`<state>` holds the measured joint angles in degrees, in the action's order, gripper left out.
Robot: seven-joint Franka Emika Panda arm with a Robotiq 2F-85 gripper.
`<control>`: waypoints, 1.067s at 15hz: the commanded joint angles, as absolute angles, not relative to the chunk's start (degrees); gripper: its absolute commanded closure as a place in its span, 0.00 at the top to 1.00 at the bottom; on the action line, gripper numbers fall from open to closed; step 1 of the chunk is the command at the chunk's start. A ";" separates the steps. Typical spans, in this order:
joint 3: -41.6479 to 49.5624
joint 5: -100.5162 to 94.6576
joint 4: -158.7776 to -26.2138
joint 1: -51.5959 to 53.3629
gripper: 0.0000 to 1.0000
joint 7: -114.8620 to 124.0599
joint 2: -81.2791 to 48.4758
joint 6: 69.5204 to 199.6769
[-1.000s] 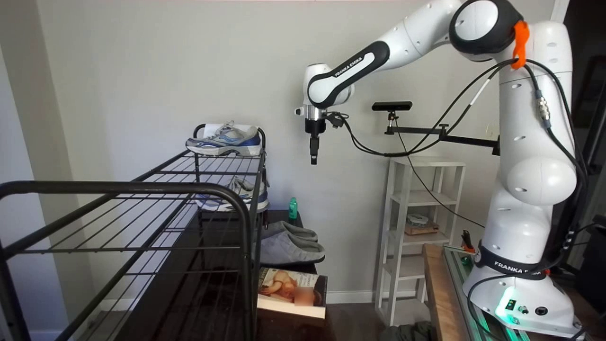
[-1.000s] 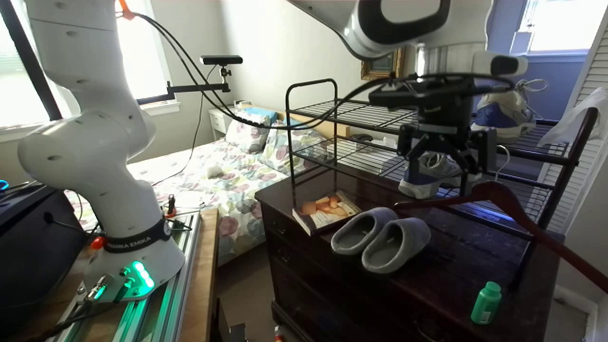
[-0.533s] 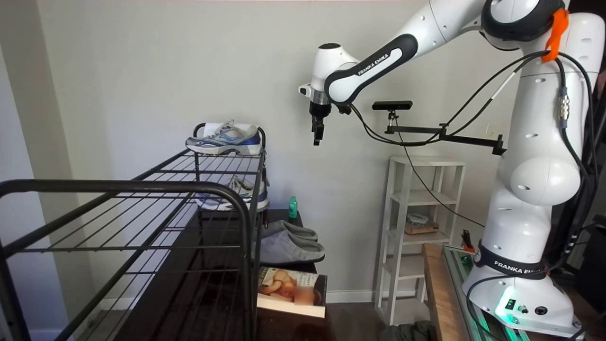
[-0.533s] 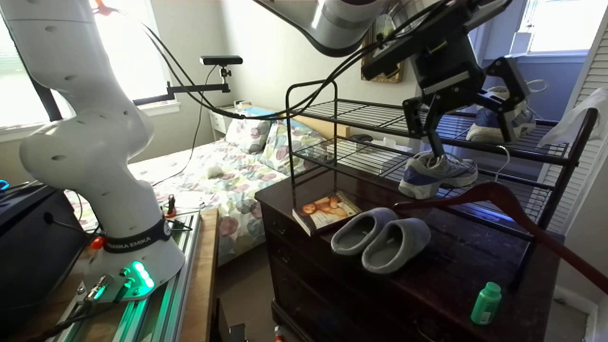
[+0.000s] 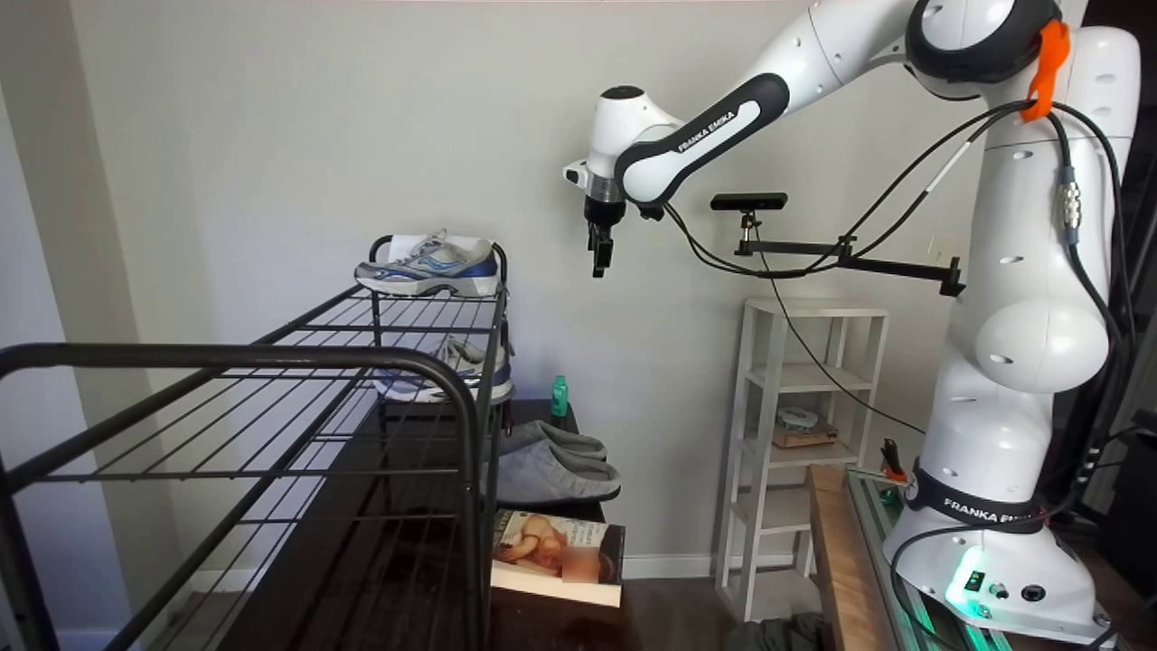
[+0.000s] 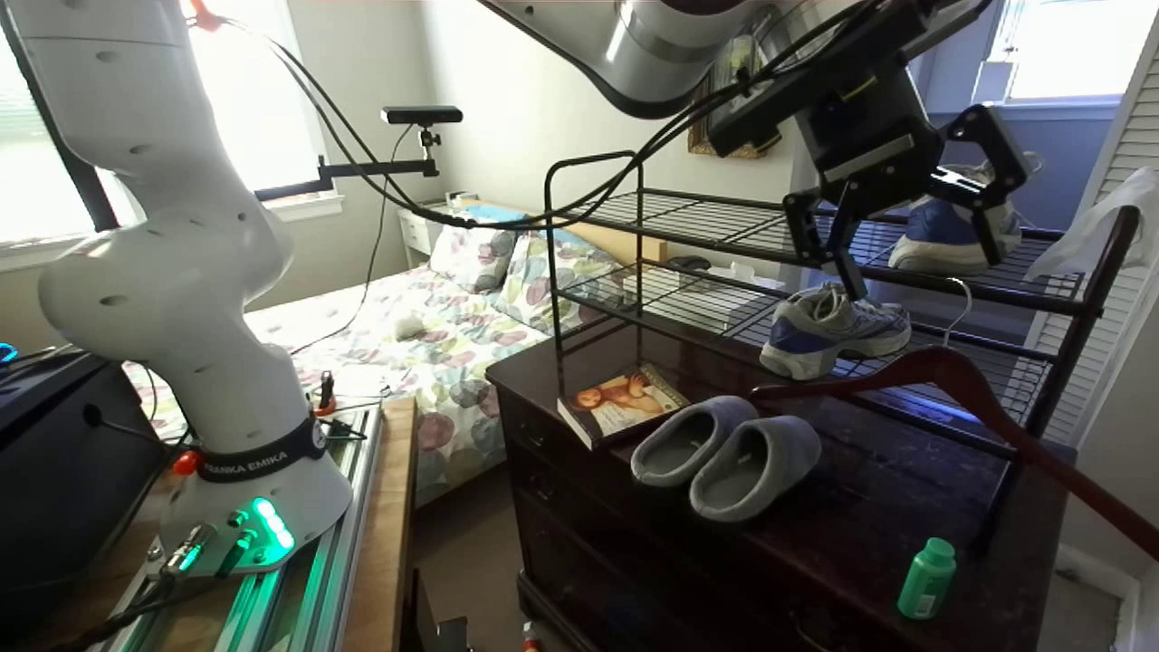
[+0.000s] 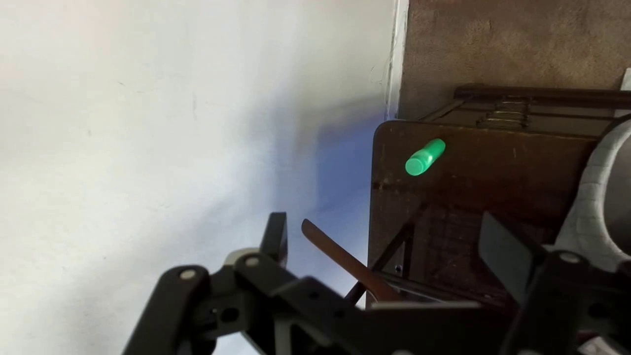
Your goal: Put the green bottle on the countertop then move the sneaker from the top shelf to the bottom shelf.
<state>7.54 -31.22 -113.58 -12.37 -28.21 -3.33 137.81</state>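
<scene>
One pincer (image 7: 384, 230) gaped wide, the bottle (image 7: 425, 157) at its one o'clock on the surface (image 7: 495, 165) in the wrist view, the sneaker (image 5: 434, 268) at its nine o'clock on the top shelf (image 5: 398, 329) in an exterior view.

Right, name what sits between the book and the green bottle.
The pair of grey slippers sits between the book and the green bottle, in both exterior views.

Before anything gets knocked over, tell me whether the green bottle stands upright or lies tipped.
Upright: in both exterior views the green bottle stands on the dark dresser, its cap uppermost.
</scene>
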 commanded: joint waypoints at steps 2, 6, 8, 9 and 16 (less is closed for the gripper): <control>8.22 -32.01 -104.72 -11.13 1.00 -28.97 -6.56 147.30; 5.74 -26.68 -95.08 -9.11 1.00 -33.26 -11.39 152.37; 3.50 -24.06 -90.67 -7.55 1.00 -36.24 -14.24 150.05; 2.47 -22.24 -87.99 -7.05 1.00 -37.33 -16.46 149.03; -2.08 -9.94 -73.57 -7.55 1.00 -42.70 -26.24 136.86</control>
<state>-1.13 -14.18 -81.37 -6.68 -39.87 -21.74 142.51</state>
